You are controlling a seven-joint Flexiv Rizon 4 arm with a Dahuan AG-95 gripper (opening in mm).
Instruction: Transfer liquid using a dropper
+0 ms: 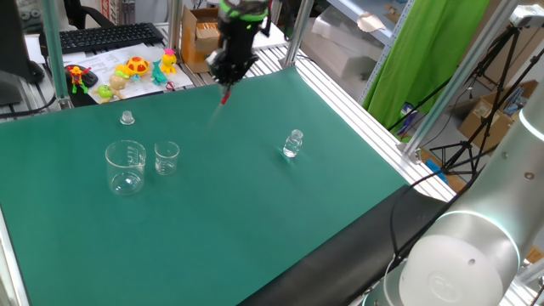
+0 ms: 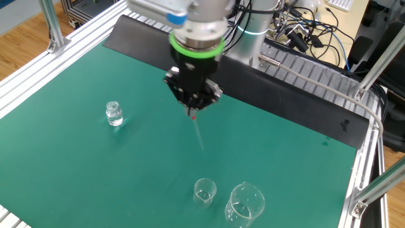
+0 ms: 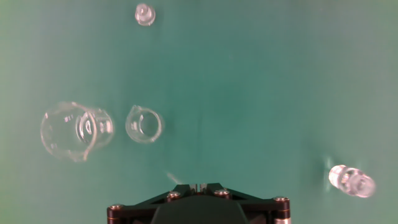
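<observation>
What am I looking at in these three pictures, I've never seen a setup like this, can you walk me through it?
It is one robot arm working over a green table. Two pictures come from fixed cameras on different sides; the third comes from a camera on the arm's hand, looking straight down. The gripper, the arm's two-fingered hand, hangs above the table and holds a dropper, a thin clear tube with a red bulb, pointing down. On the table stand a large beaker, a small beaker, a small bottle and a small clear cap-like piece. Whether the glassware contains liquid is hard to tell.
</observation>
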